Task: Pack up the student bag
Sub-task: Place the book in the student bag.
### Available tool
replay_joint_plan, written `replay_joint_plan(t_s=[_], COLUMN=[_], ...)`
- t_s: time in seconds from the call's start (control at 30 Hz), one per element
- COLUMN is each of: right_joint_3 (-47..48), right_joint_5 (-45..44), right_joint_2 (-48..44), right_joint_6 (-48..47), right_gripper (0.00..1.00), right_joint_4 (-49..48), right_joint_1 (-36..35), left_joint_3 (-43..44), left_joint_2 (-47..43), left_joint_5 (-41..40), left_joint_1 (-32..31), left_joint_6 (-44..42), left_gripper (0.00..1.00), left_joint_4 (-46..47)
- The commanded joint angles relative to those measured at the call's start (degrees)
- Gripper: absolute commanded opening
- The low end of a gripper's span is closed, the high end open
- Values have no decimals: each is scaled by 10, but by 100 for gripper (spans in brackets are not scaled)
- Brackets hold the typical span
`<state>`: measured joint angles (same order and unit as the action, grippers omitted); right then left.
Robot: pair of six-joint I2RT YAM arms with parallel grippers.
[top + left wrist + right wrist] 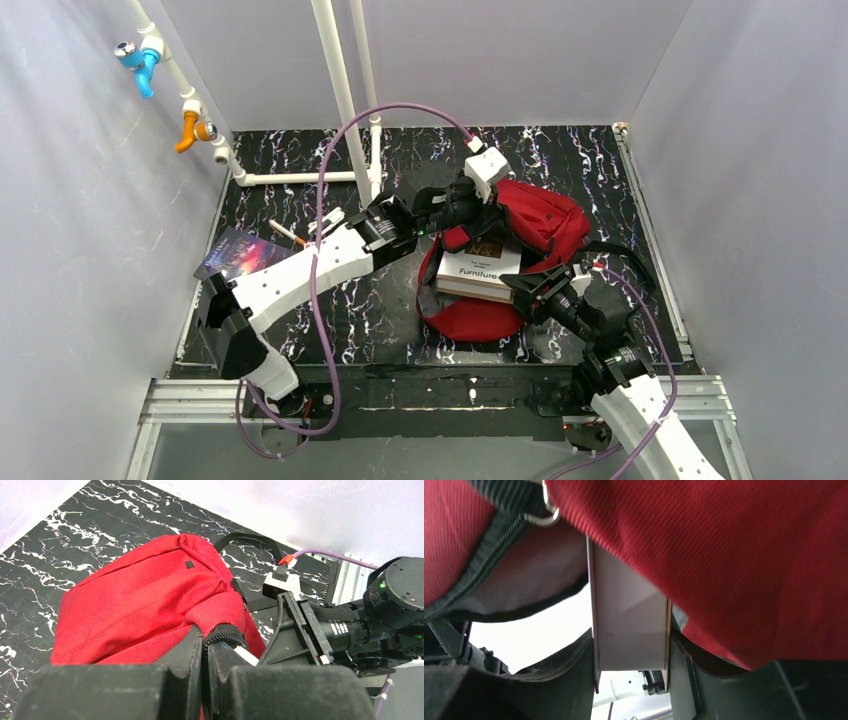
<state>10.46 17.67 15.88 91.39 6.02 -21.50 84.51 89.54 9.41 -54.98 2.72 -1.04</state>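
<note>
Pinches the zipper rim of the student bag (545, 225), right of centre on the worktop (375, 312), in the closed left pincer (205, 647). Clamps the right pincer (522, 288) on a thick book (482, 268) partly inside. Leaves a dark booklet (235, 255) and pencil (287, 233) out; probably early going

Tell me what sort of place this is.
Probably a lab robot test cell: plain white walls box in a black white-veined tabletop, with a white plastic pipe frame and aluminium mounting rail.

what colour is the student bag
The student bag is red with black trim, clearest in the left wrist view.
</note>
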Motion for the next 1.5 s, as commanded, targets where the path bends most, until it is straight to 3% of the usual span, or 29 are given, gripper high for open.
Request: replay_joint_plan(t_s=[0.0, 0.27, 0.47, 0.53, 0.57, 0.63, 0.73, 0.87, 0.93, 1.07, 1.4, 1.47], right_joint_3=[14, 25, 39, 25, 17, 49, 28, 20, 42, 78, 63, 70], right_joint_5=[-78, -168, -222, -225, -222, -149, -87, -9, 33, 80, -74, -73], right_joint_2=[-4, -13, 195, 238, 272, 348, 398, 429, 443, 467, 491, 511], right_joint_6=[-13, -63, -201, -210, -223, -274, -289, -280, -289, -320, -369, -372], right_gripper=[1, 3, 5, 9, 17, 22, 36, 41, 36, 37, 42, 50], right_joint_4=[-91, -47, -253, -304, -347, -355, -380, -465, -463, -415, -447, -468], right_joint_1=[1, 1, 10, 21, 27, 48, 59, 62, 62, 63, 93, 101], left_joint_3=[-7, -9, -14, -15, -16, -21, -19, -19, -15, -4, -9, -13], left_joint_2=[-56, -53, -49, -43, -38, -25, -7, 2, 9, 20, 22, 20], left_joint_5=[-8, -2, 22, 32, 36, 37, 28, 23, 22, 27, 31, 28], left_joint_1=[-4, -4, -5, -5, -5, -5, -5, -5, -5, -5, -5, -5], left_joint_6=[8, 13, 24, 31, 33, 28, 15, 8, 6, 2, 18, 18], left_gripper=[0, 0, 0, 0, 0, 0, 0, 0, 0, 0, 0, 0], left_joint_4=[28, 29, 25, 28, 29, 33, 32, 33, 33, 30, 32, 32])
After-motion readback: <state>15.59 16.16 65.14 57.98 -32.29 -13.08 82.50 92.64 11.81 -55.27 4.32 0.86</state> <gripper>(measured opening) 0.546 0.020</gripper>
